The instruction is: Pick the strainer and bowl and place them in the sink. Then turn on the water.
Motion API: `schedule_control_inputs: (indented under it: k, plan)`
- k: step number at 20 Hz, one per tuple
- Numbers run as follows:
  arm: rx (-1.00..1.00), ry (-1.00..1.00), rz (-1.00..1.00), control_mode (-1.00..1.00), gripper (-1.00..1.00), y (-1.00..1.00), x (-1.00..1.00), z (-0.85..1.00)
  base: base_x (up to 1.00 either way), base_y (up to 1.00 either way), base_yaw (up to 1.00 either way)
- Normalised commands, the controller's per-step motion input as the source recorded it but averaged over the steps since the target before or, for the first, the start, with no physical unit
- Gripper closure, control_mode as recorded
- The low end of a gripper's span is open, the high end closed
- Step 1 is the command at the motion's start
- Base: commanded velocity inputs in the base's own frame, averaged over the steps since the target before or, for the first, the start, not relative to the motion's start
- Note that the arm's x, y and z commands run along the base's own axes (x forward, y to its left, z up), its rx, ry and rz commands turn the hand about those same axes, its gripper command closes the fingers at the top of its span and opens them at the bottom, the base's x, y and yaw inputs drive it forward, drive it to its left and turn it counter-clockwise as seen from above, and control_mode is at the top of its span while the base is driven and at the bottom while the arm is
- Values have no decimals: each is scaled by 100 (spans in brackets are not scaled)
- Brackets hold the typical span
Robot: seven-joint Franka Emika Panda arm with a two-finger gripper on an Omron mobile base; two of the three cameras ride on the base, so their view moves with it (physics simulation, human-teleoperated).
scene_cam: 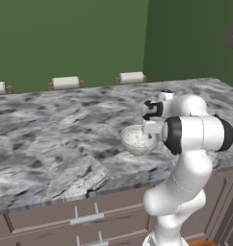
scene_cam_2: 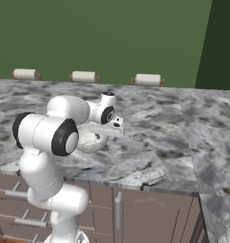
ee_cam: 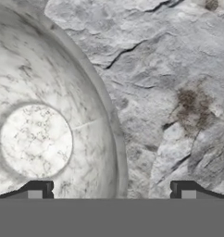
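The bowl [scene_cam: 136,141] is a speckled silvery-grey round dish with a small flat base, standing upright on the marble counter [scene_cam: 51,139] close to its front edge. My gripper [scene_cam: 151,129] hangs just over the bowl's right rim, pointing down. In the hand view the gripper [ee_cam: 111,194] is open, and the bowl [ee_cam: 35,139] has its rim running between the two fingertips [ee_cam: 37,192], one tip over the inside and one over the bare counter. From the right base view the gripper [scene_cam_2: 101,135] sits above the bowl [scene_cam_2: 91,142]. The strainer and the sink are out of view.
Three chair backs [scene_cam: 65,82] line the counter's far side against a green wall. Drawers with silver handles [scene_cam: 87,218] sit under the counter's front edge. The counter turns a corner at the right [scene_cam_2: 212,156]. My own arm's elbow [scene_cam: 198,134] bulks just right of the bowl.
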Motion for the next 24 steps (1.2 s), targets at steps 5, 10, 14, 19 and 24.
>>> schedule_control_inputs:
  k: [5, 10, 14, 19, 24]
  plan:
    - [3, 8, 0, -100, -100, 0, 0, -9, 0, 0, 0]
    - [0, 5, 0, -100, -100, 0, 0, -19, 0, 0, 0]
    - [0, 4, 0, -100, -100, 0, 0, -17, 0, 0, 0]
    - [0, 3, 0, -100, 100, 0, 0, -12, 0, 0, 0]
    - [0, 0, 0, -100, 100, 0, 0, 0, 0, 0, 0]
